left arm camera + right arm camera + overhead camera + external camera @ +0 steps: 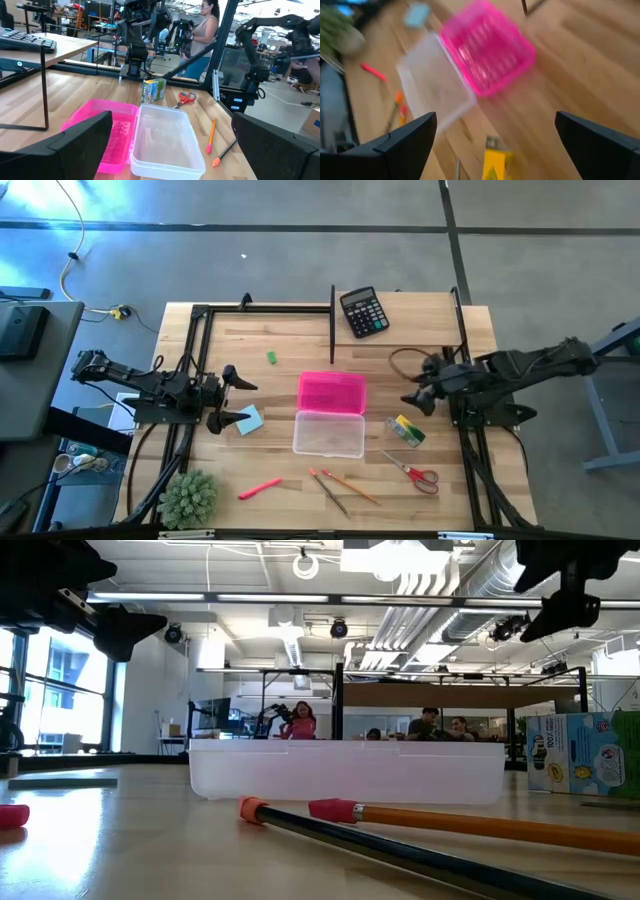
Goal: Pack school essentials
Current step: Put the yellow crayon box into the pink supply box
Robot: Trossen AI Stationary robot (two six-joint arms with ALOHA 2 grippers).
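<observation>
An open case lies mid-table, its pink half toward the far edge and its clear tray nearer. My left gripper hovers open left of the case, above the light-blue sticky-note pad. My right gripper hovers open right of the case, above the table. The yellow-green crayon box stands just nearside of it. The red-handled scissors, two pencils, red-pink pen and green eraser lie flat on the wood.
A black calculator lies near the far edge. The spiky green plant ball sits at the near left corner. A black frame stands along the table's far and side edges. People show in the room beyond.
</observation>
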